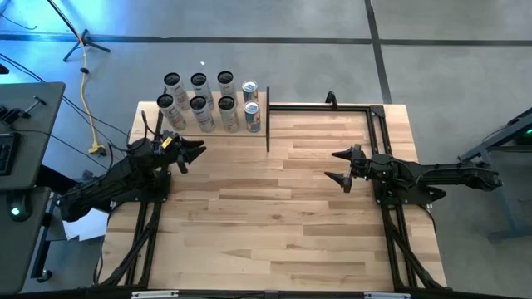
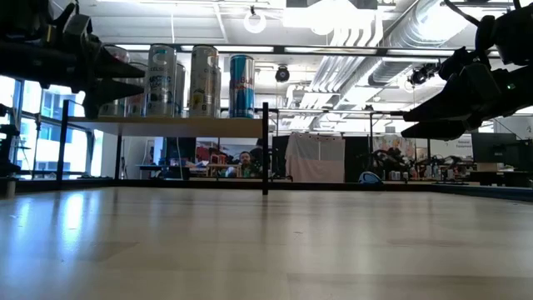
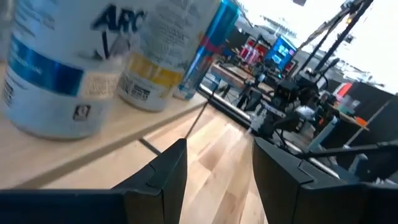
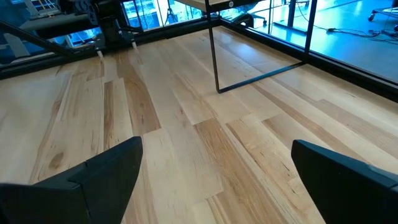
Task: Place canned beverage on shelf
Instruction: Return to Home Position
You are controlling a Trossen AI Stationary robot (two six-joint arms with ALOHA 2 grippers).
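Several beverage cans [image 1: 199, 104] stand upright on their bases on the shelf [image 2: 183, 125], a pale board on thin black posts at the table's far left. Most are white or silver; two blue ones [image 1: 251, 104] stand at its right end. My left gripper [image 1: 196, 156] hovers level just in front of the shelf's near edge, open, with nothing between its fingers [image 3: 168, 174]. In its wrist view the cans [image 3: 56, 68] loom close above the board [image 3: 74, 149]. My right gripper [image 1: 330, 164] waits wide open over the table's right half, above bare tabletop [image 4: 186, 124].
A bare black metal frame [image 1: 332, 105] runs along the far right of the table, with an upright post [image 1: 268, 120] beside the shelf. The plank tabletop [image 1: 274, 216] stretches between both arms. A cluttered room lies beyond the table's far edge.
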